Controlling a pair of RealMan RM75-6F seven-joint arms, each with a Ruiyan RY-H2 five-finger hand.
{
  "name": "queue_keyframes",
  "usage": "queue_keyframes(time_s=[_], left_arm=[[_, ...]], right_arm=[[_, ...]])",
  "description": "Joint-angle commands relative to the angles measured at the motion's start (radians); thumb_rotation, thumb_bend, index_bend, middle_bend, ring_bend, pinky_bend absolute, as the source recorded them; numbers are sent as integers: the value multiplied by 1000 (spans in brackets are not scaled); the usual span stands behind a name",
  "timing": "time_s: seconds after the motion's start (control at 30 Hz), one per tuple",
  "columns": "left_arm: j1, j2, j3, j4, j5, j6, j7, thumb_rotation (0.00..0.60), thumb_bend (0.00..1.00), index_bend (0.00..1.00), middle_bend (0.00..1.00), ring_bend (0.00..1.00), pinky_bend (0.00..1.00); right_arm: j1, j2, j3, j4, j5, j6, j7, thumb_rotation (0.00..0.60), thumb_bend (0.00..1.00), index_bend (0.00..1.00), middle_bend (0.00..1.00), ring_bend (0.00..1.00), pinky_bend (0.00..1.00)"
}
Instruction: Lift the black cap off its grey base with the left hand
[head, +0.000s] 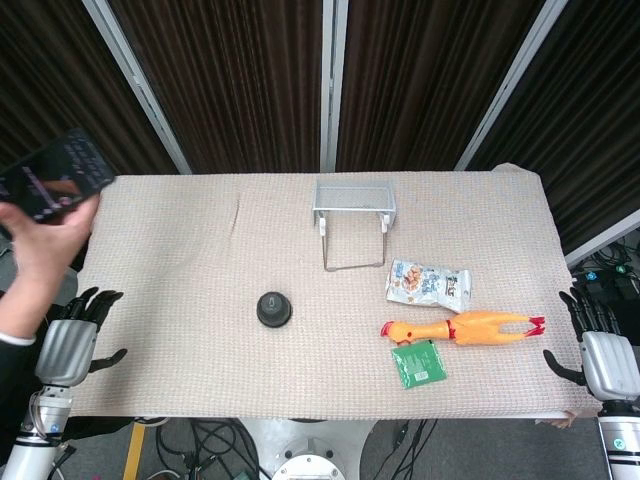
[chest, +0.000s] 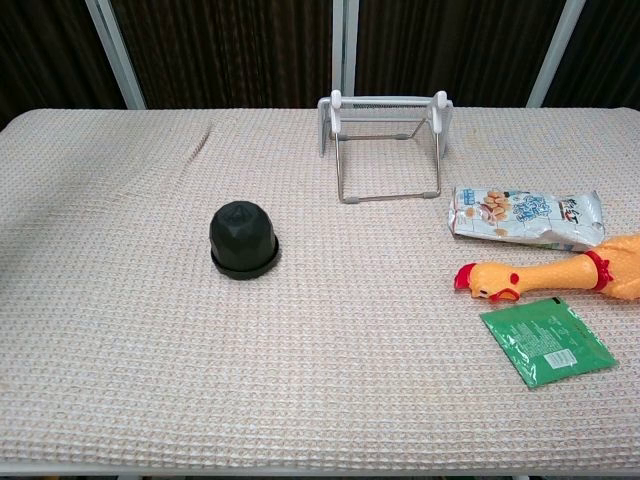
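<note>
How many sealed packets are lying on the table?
2. The white snack packet lies just beyond the rubber chicken; the green packet lies just in front of it. Both are far right of the black cap. None looks hidden.

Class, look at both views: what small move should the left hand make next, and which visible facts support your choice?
Probably reach the left hand inward over the table toward the black cap. The hand sits open at the table's left edge, holding nothing, well apart from the cap, which is seated on its grey base with nothing in between.
</note>
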Motion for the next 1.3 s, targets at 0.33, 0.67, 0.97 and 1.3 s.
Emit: queue_keyframes(time_s=[0.33,0.67,0.97,1.3], left_arm=[[-5,2,0,-9,3,-5,7,600,73,163,165,125,206],[-42,-16,-2,-40,-1,-68,-55,600,73,164,165,125,206],[-113,-86,-14,-4,-43,-199,-151,600,72,164,165,125,207],[-228,-201,-51,41,-123,-380,-157,600,70,164,165,118,208]], right_arm=[[1,-1,1,4,2,-3,4,600,186,0,0,0,0],[4,2,3,-4,4,-9,9,600,187,0,0,0,0],[-1,8,1,-1,2,-2,12,600,187,0,0,0,0],[5,7,3,-12,-2,-7,8,600,188,0,0,0,0]])
